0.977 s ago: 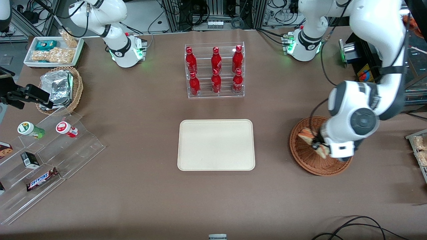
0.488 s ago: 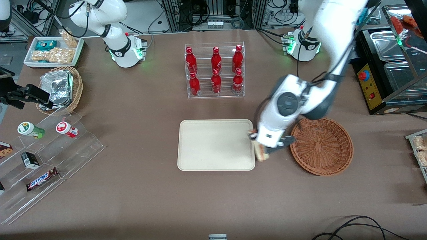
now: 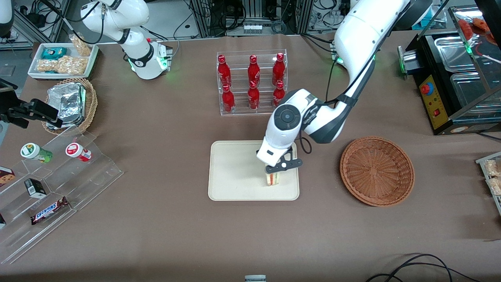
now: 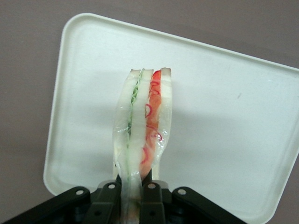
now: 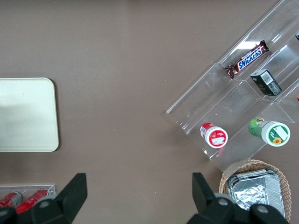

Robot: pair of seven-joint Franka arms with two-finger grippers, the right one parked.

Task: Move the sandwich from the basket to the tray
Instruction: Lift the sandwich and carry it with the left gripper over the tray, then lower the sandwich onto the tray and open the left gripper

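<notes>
The clear-wrapped sandwich (image 3: 273, 178) (image 4: 142, 126) shows white bread with green and orange-red layers. My left gripper (image 3: 273, 175) (image 4: 132, 191) is shut on it and holds it over the cream tray (image 3: 235, 172) (image 4: 224, 116), near the tray's edge that faces the basket. From the front view I cannot tell whether the sandwich touches the tray. The reddish-brown wicker basket (image 3: 377, 170) sits on the table beside the tray, toward the working arm's end, with nothing in it.
A clear rack of red bottles (image 3: 252, 83) stands farther from the front camera than the tray. A tan basket with foil packets (image 3: 70, 103), a white snack tray (image 3: 62, 59) and a clear stepped display (image 3: 51, 184) lie toward the parked arm's end.
My left gripper has carried the sandwich out of the basket, across the gap, and over the tray. The basket is now empty.
</notes>
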